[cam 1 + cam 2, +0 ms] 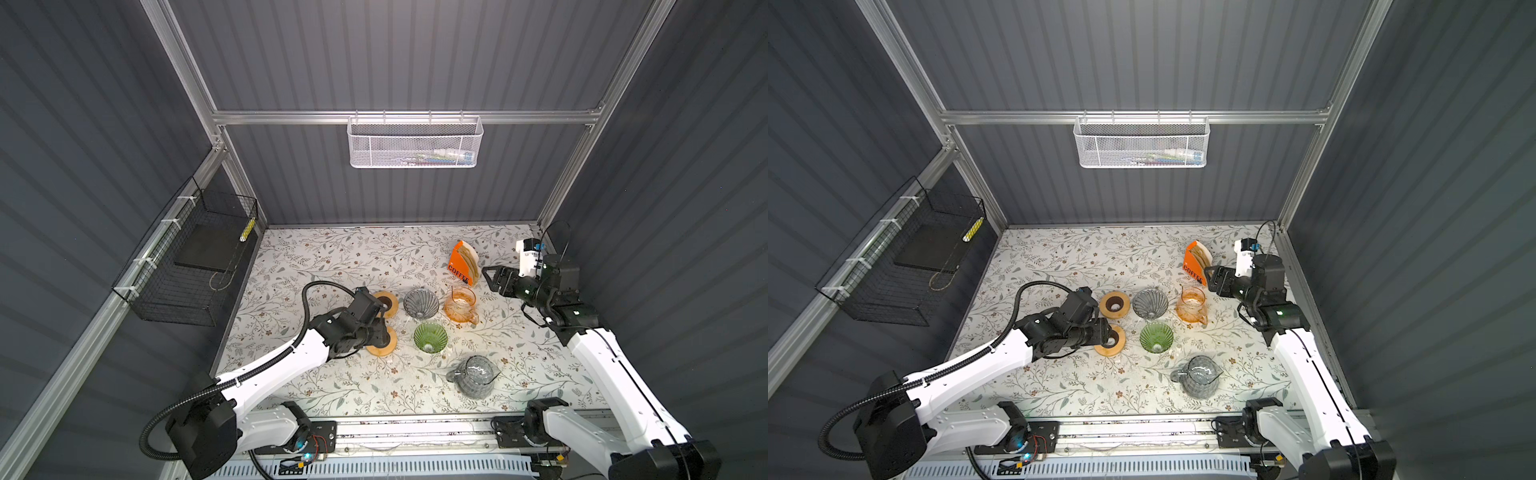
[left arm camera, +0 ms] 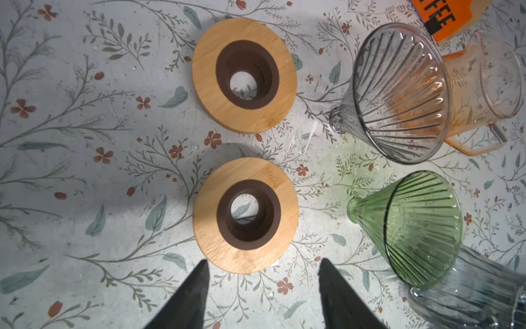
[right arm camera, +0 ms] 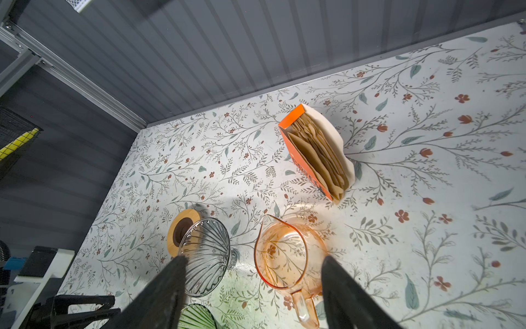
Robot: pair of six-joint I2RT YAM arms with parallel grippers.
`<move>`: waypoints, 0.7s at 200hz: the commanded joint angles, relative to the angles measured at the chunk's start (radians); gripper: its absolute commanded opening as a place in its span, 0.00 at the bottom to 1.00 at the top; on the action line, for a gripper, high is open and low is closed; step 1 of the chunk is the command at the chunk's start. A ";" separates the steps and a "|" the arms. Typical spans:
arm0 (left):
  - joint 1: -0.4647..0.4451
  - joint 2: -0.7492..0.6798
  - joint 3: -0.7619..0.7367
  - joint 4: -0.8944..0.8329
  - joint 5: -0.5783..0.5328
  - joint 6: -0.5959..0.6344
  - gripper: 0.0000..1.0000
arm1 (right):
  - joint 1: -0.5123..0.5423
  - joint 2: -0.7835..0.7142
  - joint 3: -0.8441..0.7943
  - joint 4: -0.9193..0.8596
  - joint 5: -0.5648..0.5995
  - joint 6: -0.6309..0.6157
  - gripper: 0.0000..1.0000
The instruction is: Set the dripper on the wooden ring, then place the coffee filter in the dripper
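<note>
Brown paper coffee filters stand in an orange box at the back right. A grey glass dripper and a green glass dripper lie on the table's middle. My right gripper hangs open and empty beside the box, above the orange carafe. My left gripper is open and empty at the edge of the near wooden ring.
A second wooden ring lies behind the near one. A grey glass carafe stands toward the front right. A black wire basket hangs on the left wall, a white mesh basket on the back wall.
</note>
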 commanded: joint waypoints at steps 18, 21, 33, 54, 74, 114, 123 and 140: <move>0.055 0.043 -0.044 0.043 0.089 -0.029 0.73 | -0.003 0.020 0.030 -0.017 0.006 -0.038 0.76; 0.057 0.045 -0.048 0.050 0.092 -0.030 0.74 | -0.004 0.023 0.032 -0.017 0.006 -0.038 0.76; 0.066 0.058 -0.057 0.067 0.105 -0.035 0.75 | -0.003 0.036 0.045 -0.016 0.000 -0.038 0.76; 0.079 0.083 -0.054 0.068 0.118 -0.028 0.74 | -0.004 0.055 0.061 -0.011 -0.016 -0.038 0.76; 0.092 0.108 -0.053 0.068 0.139 0.001 0.71 | -0.004 0.064 0.054 0.005 -0.016 -0.031 0.76; 0.112 0.150 -0.040 0.048 0.161 0.017 0.65 | -0.003 0.084 0.046 0.012 -0.016 -0.032 0.76; 0.113 0.158 -0.036 0.040 0.159 0.020 0.65 | -0.004 0.088 0.047 0.012 -0.016 -0.034 0.76; 0.115 0.164 -0.037 0.029 0.156 0.019 0.64 | -0.004 0.091 0.043 0.018 -0.017 -0.033 0.76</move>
